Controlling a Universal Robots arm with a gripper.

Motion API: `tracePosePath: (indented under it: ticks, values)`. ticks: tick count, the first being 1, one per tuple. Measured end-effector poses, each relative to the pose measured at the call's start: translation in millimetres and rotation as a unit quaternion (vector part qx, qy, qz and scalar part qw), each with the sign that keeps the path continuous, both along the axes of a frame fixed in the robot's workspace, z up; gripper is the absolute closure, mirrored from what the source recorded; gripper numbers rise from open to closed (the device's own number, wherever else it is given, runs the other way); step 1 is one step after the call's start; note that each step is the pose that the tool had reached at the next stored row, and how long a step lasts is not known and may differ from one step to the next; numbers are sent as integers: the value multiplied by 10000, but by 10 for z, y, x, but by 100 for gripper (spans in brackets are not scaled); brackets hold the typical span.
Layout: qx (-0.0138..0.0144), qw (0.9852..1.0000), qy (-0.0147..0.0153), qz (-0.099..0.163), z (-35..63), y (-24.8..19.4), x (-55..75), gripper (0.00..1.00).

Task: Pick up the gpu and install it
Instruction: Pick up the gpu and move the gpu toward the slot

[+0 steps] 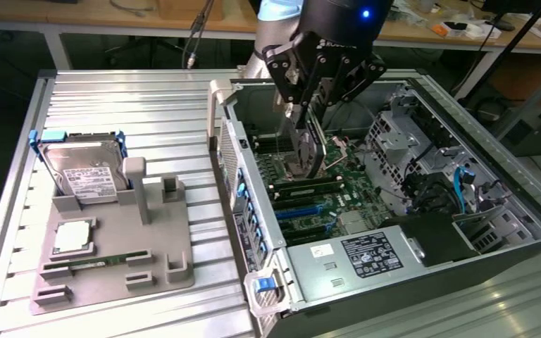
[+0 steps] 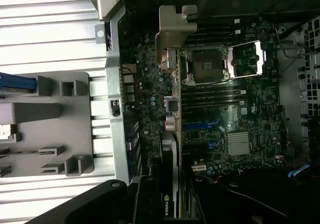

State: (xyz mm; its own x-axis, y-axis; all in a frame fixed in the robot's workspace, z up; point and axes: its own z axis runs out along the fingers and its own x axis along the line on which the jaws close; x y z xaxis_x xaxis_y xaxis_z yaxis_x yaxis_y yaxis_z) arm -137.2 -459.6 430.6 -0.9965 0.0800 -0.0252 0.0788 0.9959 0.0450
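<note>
The gpu [image 1: 308, 151] is being squeezed at its top edge by the gripper [image 1: 313, 105]. It is being held upright, likely so its bottom edge is pointed at the slots. "NVIDIA" is being shown on it. It is being hung over the motherboard [image 1: 346, 179] inside the open computer case [image 1: 524, 232].

You have an open computer case [image 1: 228, 151] lying on its side on the ribbed metal table [image 1: 129, 105]. Its motherboard [image 1: 351, 176] is exposed, with a CPU socket [image 2: 206, 64], a finned heatsink [image 2: 239, 143] and blue expansion slots [image 1: 303, 209]. The power supply [image 1: 346, 257] sits at the case's near end, label up. Toward the exterior view's left, your grey fixture [image 1: 158, 246] holds a hard drive [image 1: 87, 172] leaning with its white label showing. A processor [image 1: 71, 239] lies flat nearer the camera, just behind a memory stick [image 1: 96, 262].
</note>
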Motion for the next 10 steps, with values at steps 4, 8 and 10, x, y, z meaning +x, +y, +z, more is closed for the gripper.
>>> tracePosePath:
  ticks: [4,8,10]
  values:
    - [0,10000,0,0,0,0,65,73]
    - [0,10000,0,0,0,0,116,73]
    - [0,10000,0,0,0,0,143,73]
